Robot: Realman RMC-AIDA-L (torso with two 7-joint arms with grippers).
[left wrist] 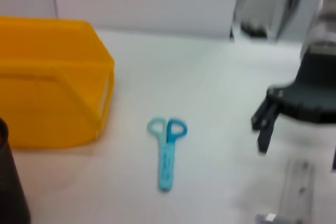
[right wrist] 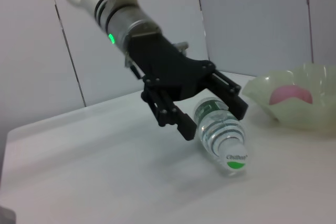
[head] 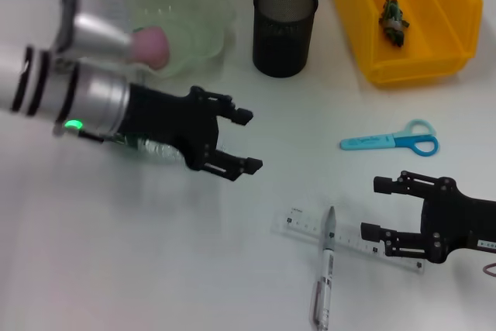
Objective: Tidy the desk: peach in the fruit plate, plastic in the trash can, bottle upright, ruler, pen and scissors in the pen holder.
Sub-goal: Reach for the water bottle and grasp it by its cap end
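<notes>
A clear water bottle [right wrist: 220, 135] with a green cap lies on its side on the white worktop [head: 155, 253], the left pincer [head: 236, 142] spread wide above it. The pink peach [head: 151, 44] sits in the pale green fruit plate [head: 205, 13]. Right pincer [head: 378, 208] rests released over the ruler [head: 306, 226], pen [head: 325, 269] alongside; the scissors [head: 391, 142] lie near the yellow bin [head: 457, 5]
</notes>
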